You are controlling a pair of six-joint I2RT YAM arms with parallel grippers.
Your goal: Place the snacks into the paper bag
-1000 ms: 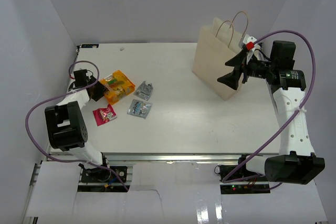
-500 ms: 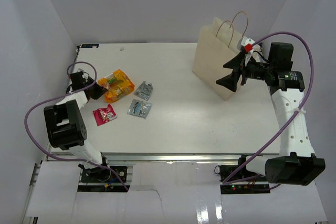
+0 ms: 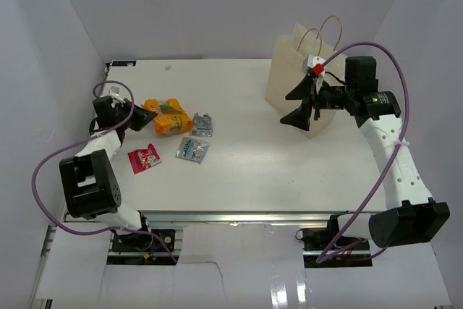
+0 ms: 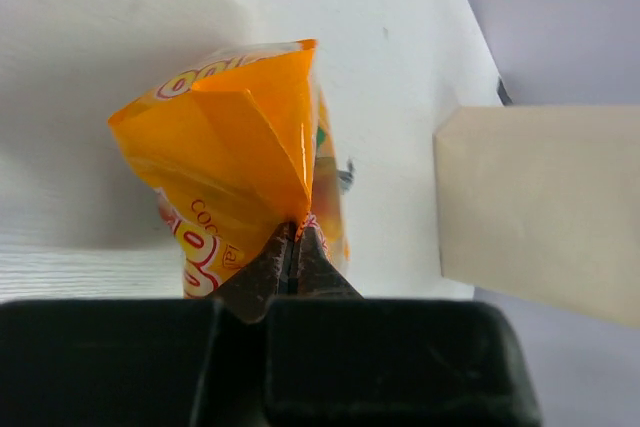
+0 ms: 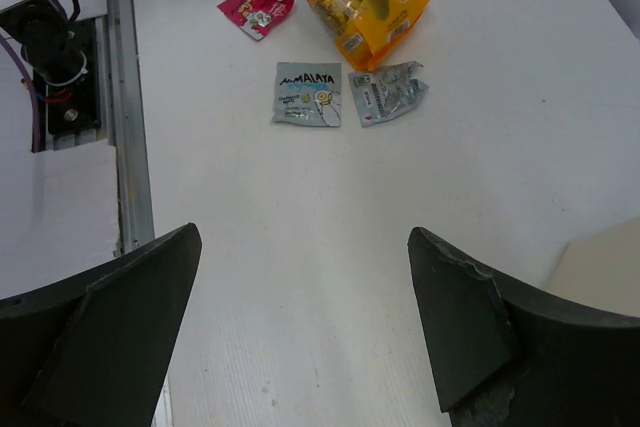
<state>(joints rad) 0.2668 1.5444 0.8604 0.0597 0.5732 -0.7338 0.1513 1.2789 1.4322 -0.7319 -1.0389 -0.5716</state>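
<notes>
The paper bag [image 3: 283,70] stands far right on the worktop [image 3: 246,171], with my right jaws spread wide just in front of it. My left jaws pinch the orange packet [image 4: 240,147] by its edge at far left — the pickup step. Next, I'd say — lift it and carry it across to the bag's mouth.

Left hand [image 3: 139,117] pinched tight, left arm folded low — right hand [image 3: 298,106] spread wide, right arm raised.

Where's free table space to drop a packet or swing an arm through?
Free: the table middle, between the silver-blue packets and the paper bag; also the far strip behind them. Crowded: left side, where the red-pink packet, those two and the orange packet in the left gripper cluster.
</notes>
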